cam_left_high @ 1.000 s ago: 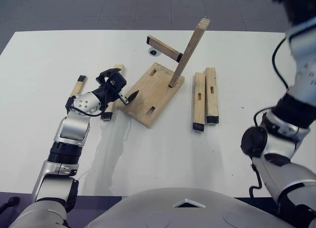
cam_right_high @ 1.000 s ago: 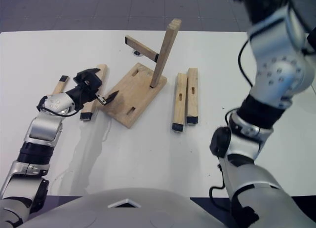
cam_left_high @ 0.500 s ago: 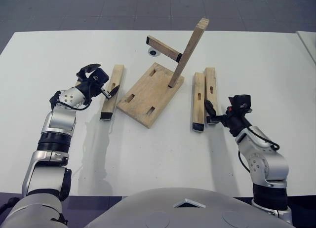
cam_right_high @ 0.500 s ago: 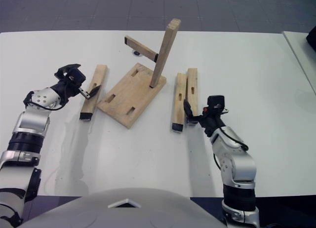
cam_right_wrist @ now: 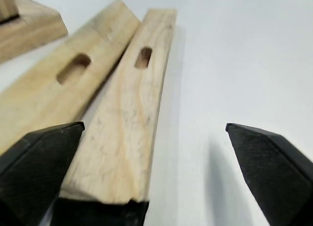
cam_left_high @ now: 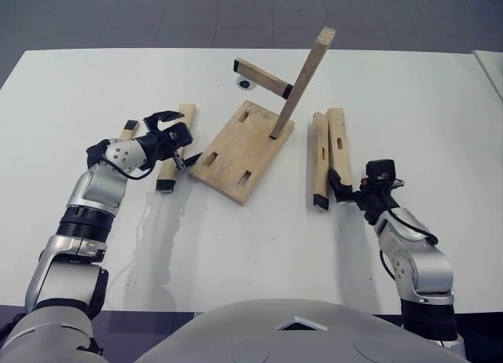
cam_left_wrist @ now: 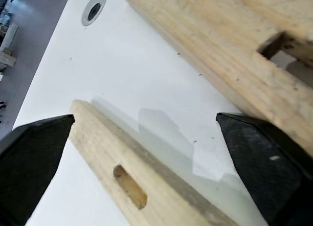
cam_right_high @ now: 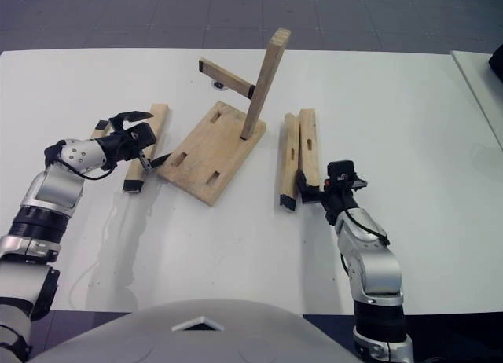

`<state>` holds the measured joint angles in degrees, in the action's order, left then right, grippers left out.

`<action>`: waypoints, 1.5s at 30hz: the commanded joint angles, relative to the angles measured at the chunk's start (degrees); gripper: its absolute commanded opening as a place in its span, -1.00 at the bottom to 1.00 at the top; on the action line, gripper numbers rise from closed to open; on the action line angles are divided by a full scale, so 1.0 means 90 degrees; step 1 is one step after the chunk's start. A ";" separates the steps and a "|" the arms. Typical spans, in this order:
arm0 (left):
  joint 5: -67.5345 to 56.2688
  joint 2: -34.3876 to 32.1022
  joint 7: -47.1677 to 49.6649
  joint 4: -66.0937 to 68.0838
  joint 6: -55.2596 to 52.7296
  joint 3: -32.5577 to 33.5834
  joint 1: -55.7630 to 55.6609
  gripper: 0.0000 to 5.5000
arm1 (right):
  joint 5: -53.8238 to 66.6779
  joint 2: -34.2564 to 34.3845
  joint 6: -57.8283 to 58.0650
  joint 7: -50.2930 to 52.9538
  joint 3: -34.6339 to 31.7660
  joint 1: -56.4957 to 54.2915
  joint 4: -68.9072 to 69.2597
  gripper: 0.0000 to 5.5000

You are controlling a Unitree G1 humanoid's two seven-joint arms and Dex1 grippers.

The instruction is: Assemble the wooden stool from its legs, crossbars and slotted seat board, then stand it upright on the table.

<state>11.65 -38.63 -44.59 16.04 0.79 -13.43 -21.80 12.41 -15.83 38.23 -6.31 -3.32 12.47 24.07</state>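
Wooden parts lie spread over the white table (cam_left_high: 409, 88). The slotted seat board (cam_left_high: 236, 155) lies flat at the middle. A standing leg (cam_left_high: 304, 80) is planted in the board's slot at 1 o'clock and tilts. A crossbar (cam_left_high: 262, 77) juts from it toward 10 o'clock.

At 3 o'clock from the board, the inner leg (cam_left_high: 317, 159) and outer leg (cam_left_high: 339, 143) lie side by side, touching. My right gripper (cam_left_high: 343, 192) is spread wide, with the outer leg's black-capped near end between the fingers and nothing gripped.

At 9 o'clock lies the left-hand leg (cam_left_high: 186, 114). My left gripper (cam_left_high: 177, 137) hangs over it, wide open, one finger (cam_left_wrist: 29, 167) on each side. A short piece (cam_left_high: 126, 130) lies farther out at 9 o'clock.
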 commanded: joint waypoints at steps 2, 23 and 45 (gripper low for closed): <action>-0.0080 -0.0065 -0.0071 -0.0379 -0.0208 0.0105 0.0261 0.96 | -0.0151 -0.0165 0.0539 0.0018 -0.0011 -0.0076 0.0028 0.96; -0.0576 0.0368 -0.0191 -0.3057 -0.1864 -0.0261 0.1933 0.96 | -0.0335 -0.0147 0.1149 0.0213 -0.0527 -0.0572 -0.0187 0.00; -0.0777 0.2326 0.0495 -0.1944 -0.1738 -0.0875 0.0841 0.96 | 0.4605 -0.0170 0.0588 -0.1480 -0.2195 -0.3766 -0.0246 -0.23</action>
<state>5.91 -18.53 -40.29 -1.97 -15.12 -21.81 -12.37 51.52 -15.79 41.81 -17.46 -25.07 -19.84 22.56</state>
